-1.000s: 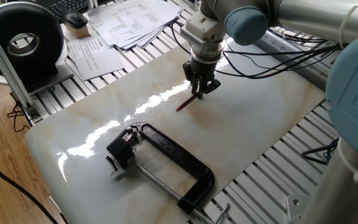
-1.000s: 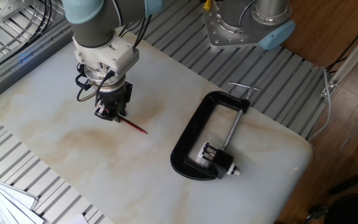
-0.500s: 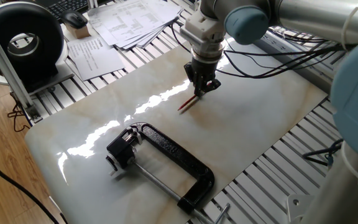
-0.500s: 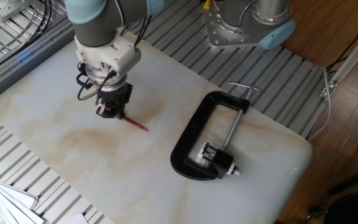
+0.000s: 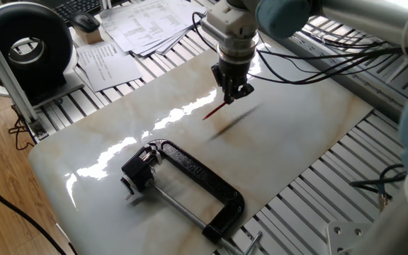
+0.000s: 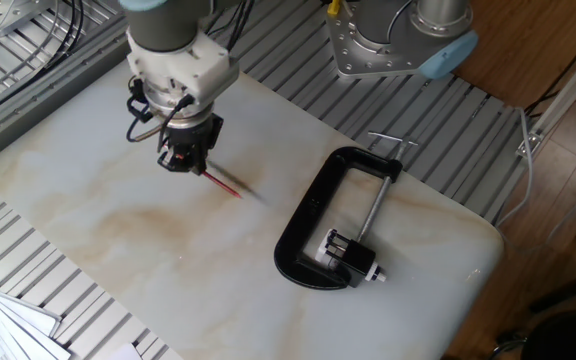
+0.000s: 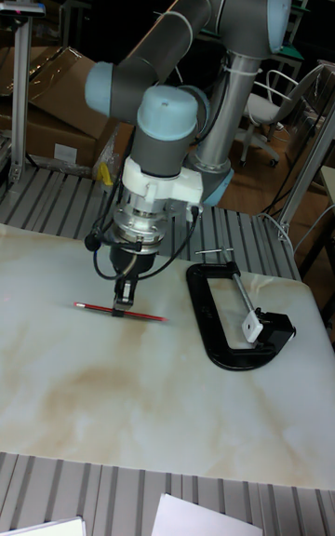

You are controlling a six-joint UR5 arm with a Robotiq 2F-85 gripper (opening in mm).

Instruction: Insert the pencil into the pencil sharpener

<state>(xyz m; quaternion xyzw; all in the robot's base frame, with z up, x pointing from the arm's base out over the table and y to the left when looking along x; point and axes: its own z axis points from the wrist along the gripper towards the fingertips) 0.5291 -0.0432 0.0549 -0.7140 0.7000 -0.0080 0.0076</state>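
Note:
My gripper [image 5: 233, 92] [image 6: 188, 163] [image 7: 120, 300] is shut on the pencil [image 5: 214, 111] [image 6: 224, 185] [image 7: 145, 315], a thin dark-red stick held near its middle. The pencil hangs nearly level, a little above the marble table [image 5: 296, 134], and its shadow lies apart from it on the slab. The pencil sharpener [image 5: 139, 168] [image 6: 349, 254] [image 7: 274, 328] is a small black block with whitish bits, sitting in the mouth of the big black C-clamp [image 5: 202, 177] [image 6: 308, 215] [image 7: 212, 320], well away from the gripper.
The clamp's silver screw rod [image 5: 179, 207] and handle reach toward the table's near edge. Papers [image 5: 147, 25], a keyboard and a black round device [image 5: 25, 48] lie beyond the slab's far left. Cables [image 5: 310, 67] trail behind the arm. Slatted metal [image 6: 28, 270] rings the slab.
The gripper has risen off the slab with the pencil in it and drifted slightly toward the clamp. The pencil's shadow has separated from it. Clamp and sharpener have not moved.

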